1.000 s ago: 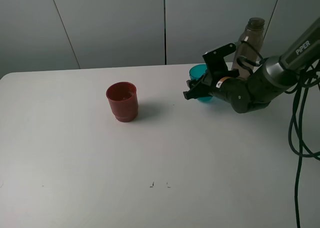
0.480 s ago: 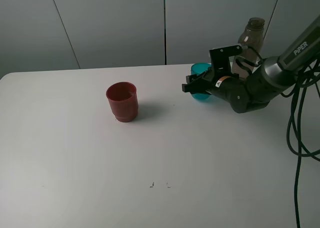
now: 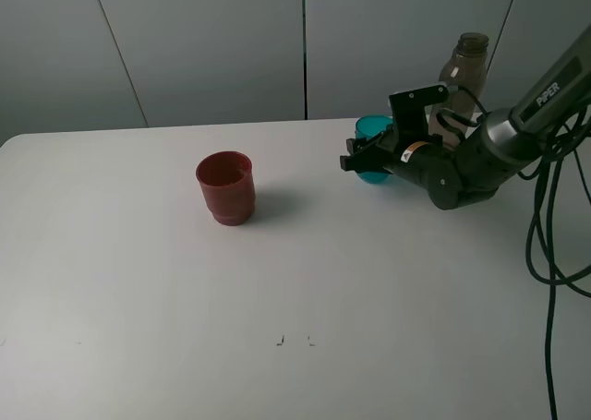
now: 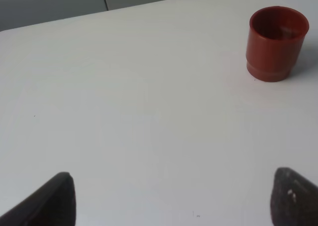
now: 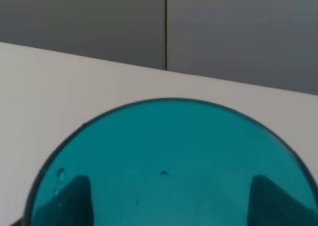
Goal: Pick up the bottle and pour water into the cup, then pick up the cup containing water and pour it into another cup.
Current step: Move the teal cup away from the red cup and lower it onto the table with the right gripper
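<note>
Right gripper [image 3: 355, 162] is clamped on the translucent teal-blue plastic tumbler [image 3: 373, 125], near the table's [image 3: 277, 272] far right. Just behind stands the tall smoky grey-brown plastic bottle [image 3: 459, 69]. The squat dark red plastic cup [image 3: 225, 187] sits well apart, left of centre; the left gripper's [image 4: 171, 198] fingers are spread wide, holding nothing.

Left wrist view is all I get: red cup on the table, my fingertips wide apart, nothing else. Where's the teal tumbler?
Observer: In the exterior high view, the teal tumbler is at the rear right of the table, well to the right of the red cup. The right gripper is closed on it.
Operator: And the bottle?
Observer: The smoky bottle stands upright behind the right arm. Nothing holds it.
Operator: Any water in the tumbler?
Observer: The right wrist view looks down into the tumbler. A few droplets cling to its inside. I cannot tell the water level.
</note>
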Controlling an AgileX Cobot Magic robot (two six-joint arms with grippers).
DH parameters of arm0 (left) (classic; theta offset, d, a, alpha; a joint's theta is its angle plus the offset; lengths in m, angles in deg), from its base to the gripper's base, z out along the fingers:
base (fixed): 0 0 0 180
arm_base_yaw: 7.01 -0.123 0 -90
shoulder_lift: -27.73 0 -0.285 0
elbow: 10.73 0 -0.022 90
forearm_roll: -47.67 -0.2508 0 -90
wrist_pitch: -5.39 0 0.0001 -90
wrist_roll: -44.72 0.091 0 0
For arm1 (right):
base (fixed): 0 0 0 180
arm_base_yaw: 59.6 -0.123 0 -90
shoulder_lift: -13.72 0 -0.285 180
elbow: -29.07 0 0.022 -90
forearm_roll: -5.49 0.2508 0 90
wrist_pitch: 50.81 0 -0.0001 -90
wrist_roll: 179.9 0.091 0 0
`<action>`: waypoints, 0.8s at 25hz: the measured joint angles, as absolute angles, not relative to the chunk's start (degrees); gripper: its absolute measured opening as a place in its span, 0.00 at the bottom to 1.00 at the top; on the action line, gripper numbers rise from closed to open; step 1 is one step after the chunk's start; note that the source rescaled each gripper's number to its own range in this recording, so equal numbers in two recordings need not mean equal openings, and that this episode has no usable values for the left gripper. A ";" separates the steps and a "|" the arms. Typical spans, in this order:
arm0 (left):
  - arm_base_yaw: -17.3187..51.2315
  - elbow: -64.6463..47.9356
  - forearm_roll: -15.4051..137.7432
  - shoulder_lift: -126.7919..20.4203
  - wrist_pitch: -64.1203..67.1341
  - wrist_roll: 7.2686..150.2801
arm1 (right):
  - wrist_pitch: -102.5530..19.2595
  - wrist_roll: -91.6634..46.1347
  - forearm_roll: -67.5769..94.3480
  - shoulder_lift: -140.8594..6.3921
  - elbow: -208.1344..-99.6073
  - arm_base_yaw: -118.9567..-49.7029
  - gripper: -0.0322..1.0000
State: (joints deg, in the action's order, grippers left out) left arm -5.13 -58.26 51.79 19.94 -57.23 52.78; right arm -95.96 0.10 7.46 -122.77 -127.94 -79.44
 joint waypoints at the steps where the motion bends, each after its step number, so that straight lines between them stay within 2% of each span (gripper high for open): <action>1: -5.13 -58.26 51.79 19.94 -57.23 52.78 | -96.21 0.10 7.46 -122.93 -128.20 -79.44 0.10; 13: -5.13 -58.26 51.79 19.94 -57.23 52.90 | -96.44 1.79 5.49 -123.09 -128.32 -79.44 0.10; 14: -5.13 -58.26 51.79 19.94 -57.23 52.90 | -96.25 2.93 5.49 -123.09 -128.32 -79.44 0.26; 15: -5.13 -58.26 51.79 19.94 -57.23 52.90 | -95.72 3.94 5.49 -123.19 -128.32 -79.44 0.64; 16: -5.13 -58.26 51.79 19.94 -57.23 52.90 | -95.34 4.47 5.49 -123.18 -128.32 -79.44 0.84; 18: -5.13 -58.26 51.79 19.94 -57.23 52.90 | -94.04 5.05 5.49 -123.18 -128.32 -79.44 0.97; 20: -5.13 -58.26 51.79 19.94 -57.23 52.90 | -92.98 5.28 5.49 -123.18 -128.32 -79.44 0.99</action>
State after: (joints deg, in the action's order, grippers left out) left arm -5.13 -58.26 51.79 19.94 -57.23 52.90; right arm -92.98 5.28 5.49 -123.18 -128.32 -79.44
